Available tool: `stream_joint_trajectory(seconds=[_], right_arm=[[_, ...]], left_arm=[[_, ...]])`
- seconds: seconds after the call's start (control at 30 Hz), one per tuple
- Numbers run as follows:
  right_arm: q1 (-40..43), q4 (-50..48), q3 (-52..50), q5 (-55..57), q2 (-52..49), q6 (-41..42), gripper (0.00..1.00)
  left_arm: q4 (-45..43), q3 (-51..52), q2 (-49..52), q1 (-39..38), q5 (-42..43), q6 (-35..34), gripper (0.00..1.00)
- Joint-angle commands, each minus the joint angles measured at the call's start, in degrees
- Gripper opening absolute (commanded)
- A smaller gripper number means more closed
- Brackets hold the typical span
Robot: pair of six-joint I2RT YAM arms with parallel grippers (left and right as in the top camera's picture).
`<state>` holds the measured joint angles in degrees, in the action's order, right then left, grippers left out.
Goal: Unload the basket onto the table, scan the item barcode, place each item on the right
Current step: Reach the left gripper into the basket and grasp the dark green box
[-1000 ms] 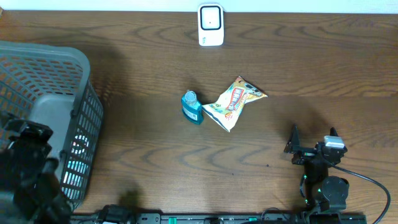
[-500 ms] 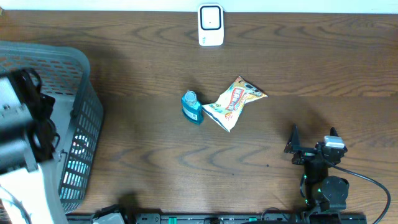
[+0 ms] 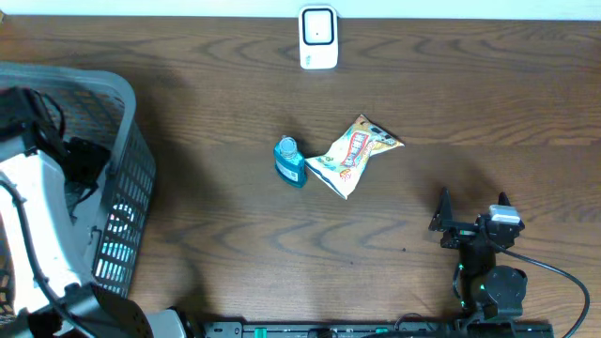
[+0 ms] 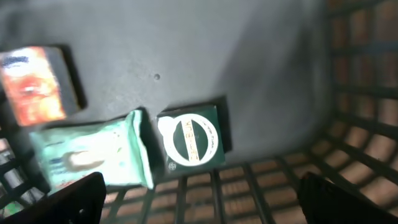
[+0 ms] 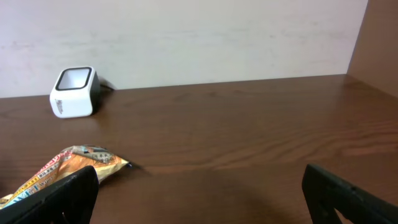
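A dark green box [image 4: 193, 142] with a round white label lay flat on the grey floor of the basket [image 3: 129, 111], close to the slatted wall. Its left edge was touching or very nearly touching a pale green wipes pack [image 4: 93, 152]. A blurred orange box [image 4: 34, 84] lay a little apart, farther in on the floor. The left gripper [image 4: 202, 208] hung above these three with its fingers spread wide and nothing between them. In the overhead view the white left arm [image 3: 38, 216] reached over the basket at the table's left edge. On the wooden table [image 3: 488, 94] near the middle, a small blue bottle [image 3: 290, 161] stood just beside a crumpled orange snack packet [image 3: 354, 155]. Whether the two touched could not be told. The white scanner [image 3: 318, 38] sat at the far edge by the wall, well apart from all the items. The right gripper [image 3: 472, 208] hung well above the front right of the table, released and empty. Its wrist camera looked across bare wood toward the snack packet and the scanner.
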<state>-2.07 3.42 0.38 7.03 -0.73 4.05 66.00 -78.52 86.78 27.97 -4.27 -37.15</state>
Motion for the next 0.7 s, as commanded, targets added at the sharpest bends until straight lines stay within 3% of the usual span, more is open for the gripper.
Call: stream_joint_trajectory(seconds=[0.0,0.23,0.67], right_arm=[[-0.6,0.2,-0.1,-0.1,0.2,-0.5,0.99],[-0.6,0.2,-0.1,-0.1,0.2,-0.5,0.99],[-0.6,0.2,-0.1,-0.1,0.2,-0.5,0.99]], left_arm=[[-4.0,7.7,0.0,0.2,0.9,-0.2,0.98],[-14.6,19.7,0.0,0.2,4.6,-2.4,0.98],[-29.5,32.5,0.1,0.2,5.5,-5.2,0.98]])
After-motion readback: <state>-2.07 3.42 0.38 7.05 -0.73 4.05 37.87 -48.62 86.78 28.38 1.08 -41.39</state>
